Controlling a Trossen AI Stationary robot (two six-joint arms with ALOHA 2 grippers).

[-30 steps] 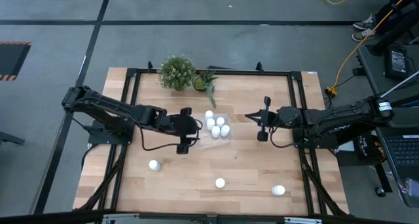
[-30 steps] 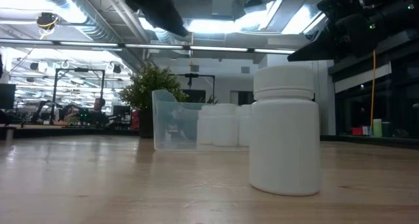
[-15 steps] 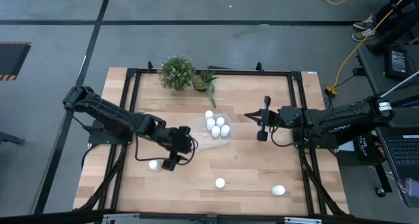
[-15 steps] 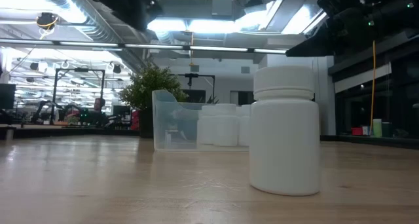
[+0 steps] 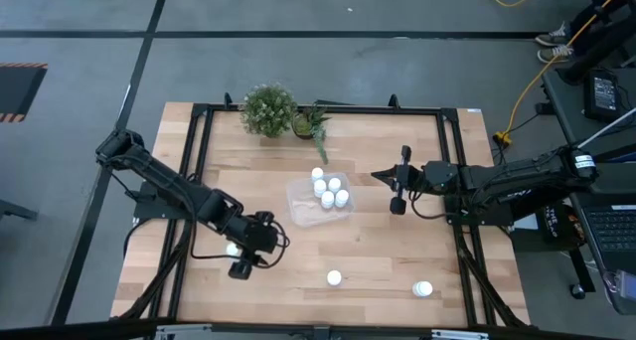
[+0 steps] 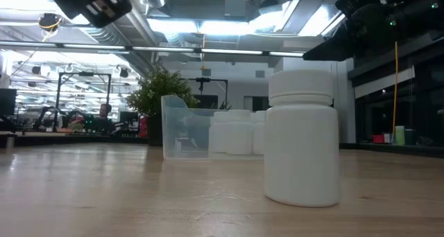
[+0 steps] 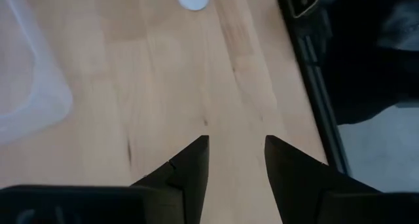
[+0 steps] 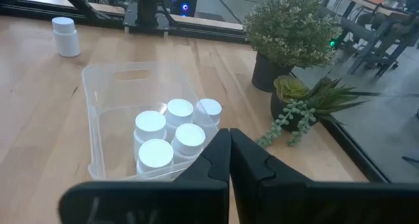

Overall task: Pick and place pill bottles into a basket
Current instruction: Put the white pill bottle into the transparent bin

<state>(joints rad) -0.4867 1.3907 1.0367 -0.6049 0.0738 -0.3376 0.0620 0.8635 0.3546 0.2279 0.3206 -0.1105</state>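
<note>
Several white pill bottles (image 5: 330, 191) stand in the clear basket (image 5: 301, 203) at mid-table; they also show in the right wrist view (image 8: 178, 112). Three more stand on the wood: one at the left (image 5: 231, 249), one near the front (image 5: 335, 277), which is the big bottle in the low view (image 6: 303, 136), and one at the front right (image 5: 423, 289). My left gripper (image 5: 239, 269) is open and empty (image 7: 236, 140), raised over the wood by the left bottle. My right gripper (image 5: 378, 176) is shut and empty (image 8: 229, 140), just right of the basket.
Two potted plants (image 5: 268, 109) stand at the table's far edge, behind the basket. A black frame rail (image 5: 189, 181) runs along the table's sides. Bare wood lies between the basket and the front bottles.
My left gripper has swung away from the basket's left side toward the table's near-left, ending by the left bottle. The right arm, the basket and the bottles have kept still.
</note>
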